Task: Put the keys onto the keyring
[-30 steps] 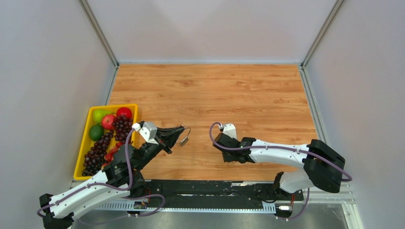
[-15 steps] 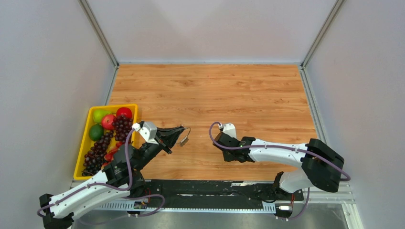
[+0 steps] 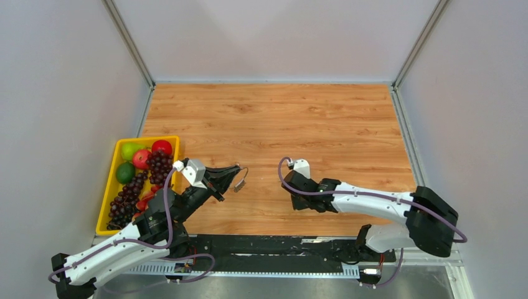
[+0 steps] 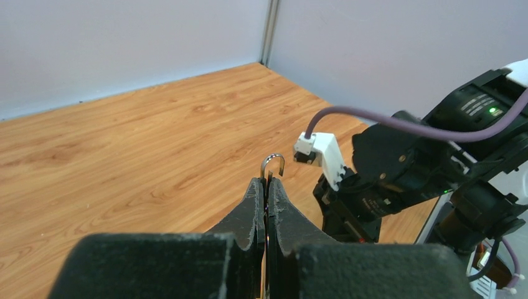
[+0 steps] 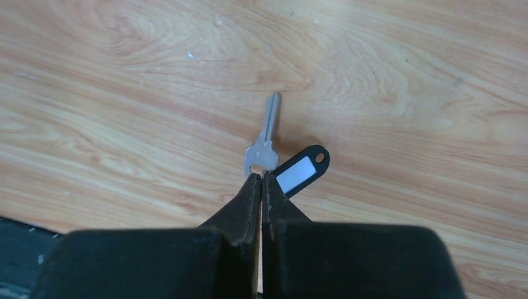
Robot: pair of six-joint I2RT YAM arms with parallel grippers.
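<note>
My left gripper (image 3: 235,169) is shut on the thin silver keyring (image 3: 243,169) and holds it above the table. A small silver key (image 3: 238,184) hangs from it. In the left wrist view the keyring (image 4: 273,163) sticks out edge-on past the shut fingertips. My right gripper (image 5: 261,177) is shut and low over the wood. Its tips are at the head of a silver key (image 5: 266,138) that lies flat with its blade pointing away. A black plastic tag (image 5: 302,169) with a white label lies against the tips' right side. In the top view the right gripper (image 3: 299,200) hides both.
A yellow tray (image 3: 109,187) with grapes, apples and green fruit stands at the left edge, beside my left arm. The wooden table (image 3: 299,124) is walled by grey panels on three sides. A black rail (image 3: 274,246) runs along the near edge.
My right arm has shifted a little to the right, its gripper staying low and closing. My left arm and the keyring have not moved.
</note>
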